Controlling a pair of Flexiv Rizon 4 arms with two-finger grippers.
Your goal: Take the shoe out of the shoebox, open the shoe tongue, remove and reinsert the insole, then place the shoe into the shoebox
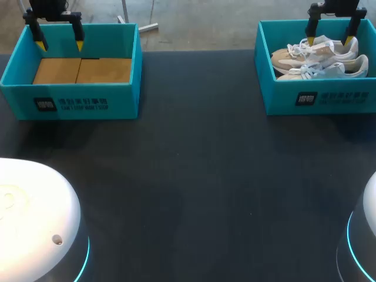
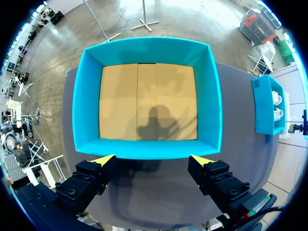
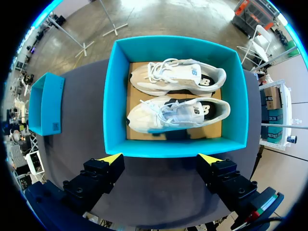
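- Surface [image 1: 194, 176]: dark, carrying one teal box at each far corner.
- Right shoebox [image 1: 317, 100]: sitting far right and holding both shoes side by side on its cardboard floor.
- Left shoebox [image 1: 70, 103]: sitting far left, showing only its bare cardboard floor.
- Far shoe [image 1: 317, 54] and near shoe [image 1: 329, 70]: both are lying with the long axis running left to right, toes pointing left and heels right.
- Right pincer [image 1: 330, 38]: hanging over the right shoebox, fingers apart and gripping nothing. It is the nearer arm by far. Its gap is lining up along the shoes' length, so it is likely needing a turn to straddle one.
- Left pincer [image 1: 59, 42]: hanging apart and empty over the left shoebox, well away from the shoes.
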